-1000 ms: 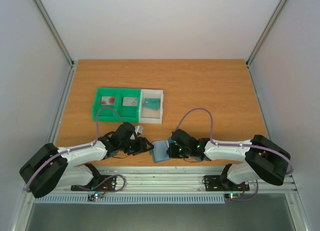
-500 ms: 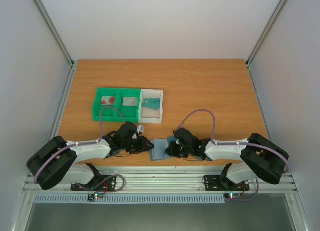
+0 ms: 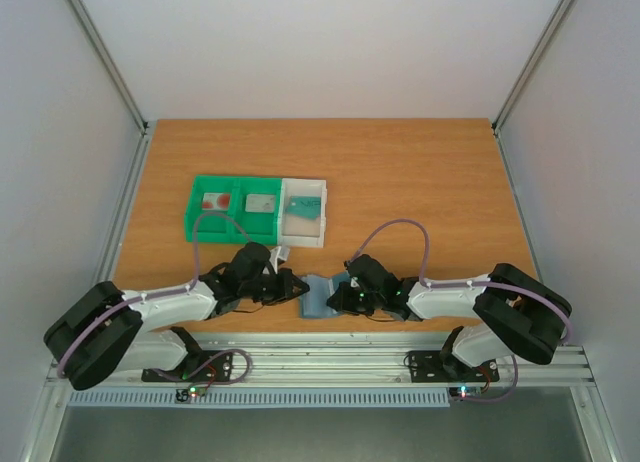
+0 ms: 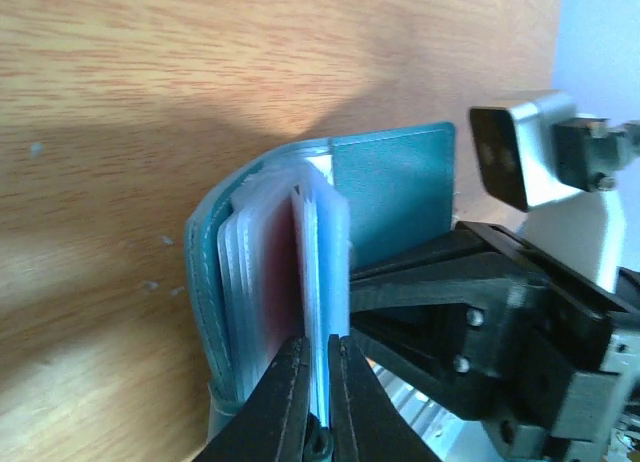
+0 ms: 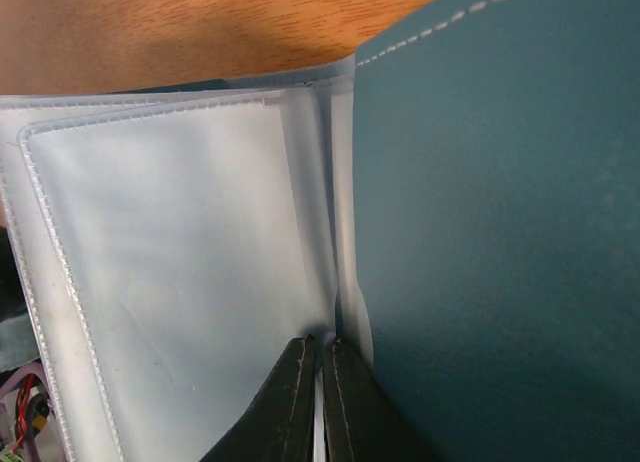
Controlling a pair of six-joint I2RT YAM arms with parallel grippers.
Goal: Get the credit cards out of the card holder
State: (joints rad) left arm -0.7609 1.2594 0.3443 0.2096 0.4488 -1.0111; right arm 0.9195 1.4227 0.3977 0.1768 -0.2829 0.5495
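The blue-grey card holder point(image 3: 318, 298) stands open near the table's front edge, between my two grippers. Its clear sleeves point(image 4: 240, 272) fan out, and a red-tinted credit card point(image 4: 277, 272) shows among them. My left gripper point(image 4: 318, 374) is shut at the edge of the clear sleeves. From the other side my right gripper point(image 5: 321, 354) is shut on a clear sleeve point(image 5: 180, 252) beside the holder's cover point(image 5: 500, 232). In the top view the left gripper point(image 3: 298, 289) and right gripper point(image 3: 336, 298) almost meet at the holder.
A green tray point(image 3: 197, 218) and a white tray point(image 3: 304, 236) stand side by side behind the grippers. They hold a pale card with a red mark point(image 3: 215, 200), a grey card point(image 3: 262, 202) and a teal card point(image 3: 303, 210). The table's front edge is just below the holder.
The left gripper's jaws have closed at the edge of the clear sleeves. Both grippers have drawn closer together at the holder, which has opened and shifted slightly.
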